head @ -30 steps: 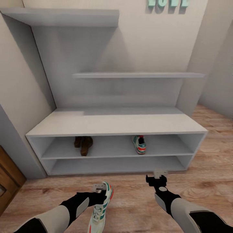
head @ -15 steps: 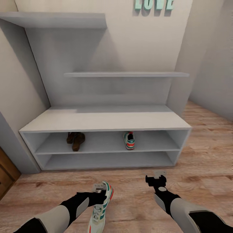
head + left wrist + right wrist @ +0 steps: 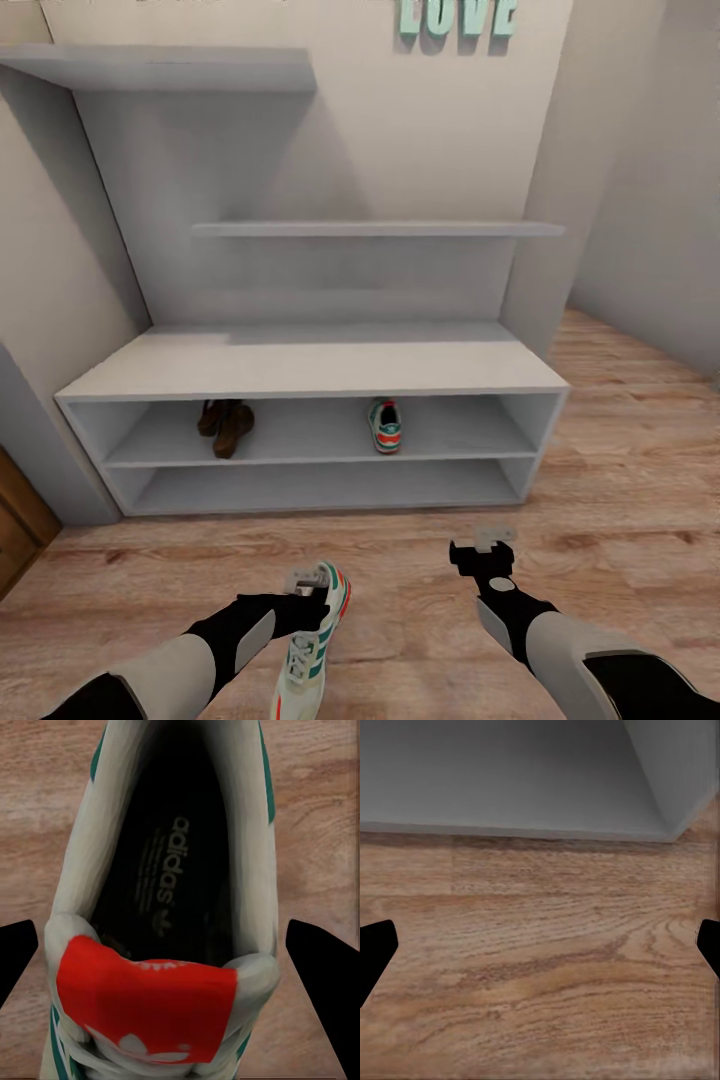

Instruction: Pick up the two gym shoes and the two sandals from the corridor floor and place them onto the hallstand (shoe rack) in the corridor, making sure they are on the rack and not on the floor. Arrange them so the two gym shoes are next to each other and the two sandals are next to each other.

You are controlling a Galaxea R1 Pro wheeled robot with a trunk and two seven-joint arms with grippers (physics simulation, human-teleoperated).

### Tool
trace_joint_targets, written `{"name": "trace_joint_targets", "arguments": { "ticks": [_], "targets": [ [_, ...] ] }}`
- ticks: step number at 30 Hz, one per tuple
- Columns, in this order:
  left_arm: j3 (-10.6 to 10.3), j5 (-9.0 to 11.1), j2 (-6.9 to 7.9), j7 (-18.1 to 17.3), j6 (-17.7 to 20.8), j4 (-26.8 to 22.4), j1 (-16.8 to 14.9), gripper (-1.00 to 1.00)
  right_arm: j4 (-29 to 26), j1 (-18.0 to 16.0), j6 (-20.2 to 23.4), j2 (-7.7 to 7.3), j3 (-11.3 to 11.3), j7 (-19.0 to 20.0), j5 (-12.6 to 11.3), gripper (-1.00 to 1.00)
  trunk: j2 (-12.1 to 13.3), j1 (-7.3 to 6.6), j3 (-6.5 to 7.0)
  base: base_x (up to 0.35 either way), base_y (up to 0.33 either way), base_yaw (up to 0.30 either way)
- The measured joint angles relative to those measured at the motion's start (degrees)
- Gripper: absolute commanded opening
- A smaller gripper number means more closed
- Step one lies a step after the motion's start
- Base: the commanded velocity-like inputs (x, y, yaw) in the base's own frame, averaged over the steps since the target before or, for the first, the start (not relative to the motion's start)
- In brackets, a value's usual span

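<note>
Straight ahead of the left gripper (image 3: 312,585), which pinches the second gym shoe (image 3: 312,640), the hallstand (image 3: 300,372) holds its mate (image 3: 385,426) on the upper low shelf. The shelved shoe lies toe-to-heel across the shelf's depth, sandals (image 3: 225,425) well left of the mate; the right gripper (image 3: 485,545) hangs spread and empty.

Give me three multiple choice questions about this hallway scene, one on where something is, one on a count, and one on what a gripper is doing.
1. Where do the sandals sit?
A. upper open shelf of the rack
B. flat top
C. floor

2. How many gym shoes are on the rack?
A. none
B. one
C. two

3. What state is the right gripper in?
A. shut on a sandal
B. shut on a shoe
C. open, empty

Answers: 1 A, both lie at that shelf's left end. 2 B, one gym shoe is shelved; the other is at the left gripper. 3 C, its fingers are spread over bare floor.
</note>
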Motion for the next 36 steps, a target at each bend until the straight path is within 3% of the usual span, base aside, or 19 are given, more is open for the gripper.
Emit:
{"name": "trace_joint_targets", "arguments": {
  "ticks": [36],
  "targets": [
    [0.0, 0.0, -0.01, 0.0, 0.0, 0.0, 0.0, -1.00, 0.0, 0.0, 0.0, 0.07, 0.0, 0.0, 0.0, 1.00, 0.0, 0.00, 0.00, -0.115, -0.097, 0.000]
  ]
}}
